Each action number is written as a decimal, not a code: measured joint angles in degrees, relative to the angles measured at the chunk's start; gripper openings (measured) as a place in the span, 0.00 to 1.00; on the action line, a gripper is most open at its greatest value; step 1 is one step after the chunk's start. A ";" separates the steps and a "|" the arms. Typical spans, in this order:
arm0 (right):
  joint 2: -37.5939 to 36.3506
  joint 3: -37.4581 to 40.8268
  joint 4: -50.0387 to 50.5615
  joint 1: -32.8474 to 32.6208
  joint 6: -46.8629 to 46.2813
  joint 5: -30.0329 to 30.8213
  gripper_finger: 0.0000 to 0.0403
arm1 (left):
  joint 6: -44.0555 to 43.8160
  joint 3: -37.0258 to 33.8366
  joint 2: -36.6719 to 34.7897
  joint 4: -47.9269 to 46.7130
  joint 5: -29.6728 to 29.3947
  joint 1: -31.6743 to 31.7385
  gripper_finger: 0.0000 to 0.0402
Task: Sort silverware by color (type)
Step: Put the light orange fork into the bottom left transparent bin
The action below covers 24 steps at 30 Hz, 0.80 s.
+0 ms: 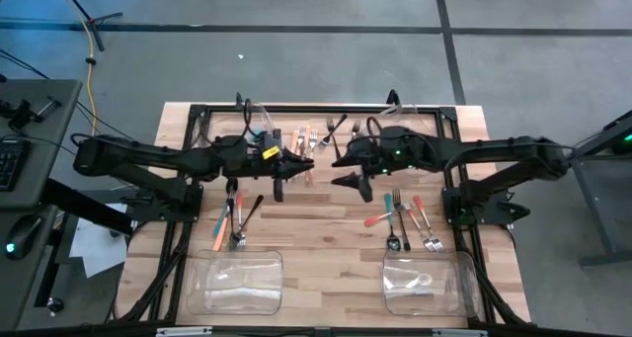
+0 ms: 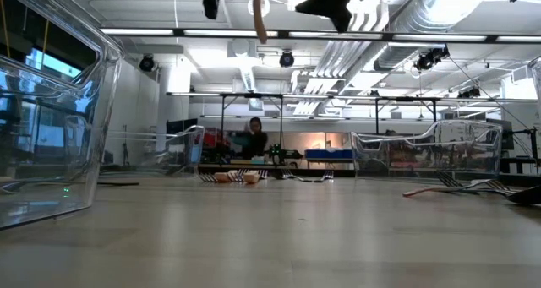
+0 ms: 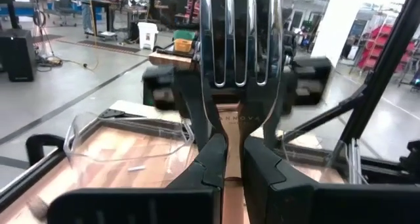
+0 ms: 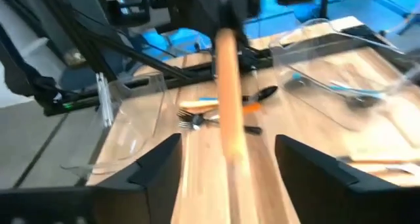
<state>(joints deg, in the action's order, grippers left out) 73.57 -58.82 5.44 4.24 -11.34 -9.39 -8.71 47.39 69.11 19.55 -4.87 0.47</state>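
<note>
While a tan-handled fork [image 3: 239, 60] hangs above mid-table, the left pincer [image 3: 226, 161] clamps its handle and the right pincer [image 4: 226, 158] stands open beside it. Other silverware [image 1: 405, 218] lies scattered; a thin grip could let the fork swing or drop.
</note>
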 joint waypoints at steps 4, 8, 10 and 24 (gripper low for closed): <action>-4.99 -0.01 9.10 0.45 0.60 3.89 0.62 | -0.16 -0.68 -4.32 -4.50 0.05 -0.02 0.03; -9.51 -0.01 16.86 0.56 0.85 8.01 0.62 | -2.91 -4.60 -8.24 -3.64 -0.61 -0.90 0.03; -11.14 0.02 19.09 0.54 0.84 9.07 0.62 | -3.99 -6.77 -9.92 -2.82 -1.79 -1.57 0.03; -13.41 22.60 -31.50 0.50 -2.08 7.80 0.62 | -4.30 -10.99 -17.52 -1.60 -5.98 -2.45 0.03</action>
<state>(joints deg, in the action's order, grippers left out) 60.16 -36.22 -26.06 4.73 -13.42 -1.59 -13.01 36.40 51.59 17.96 -10.85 -1.98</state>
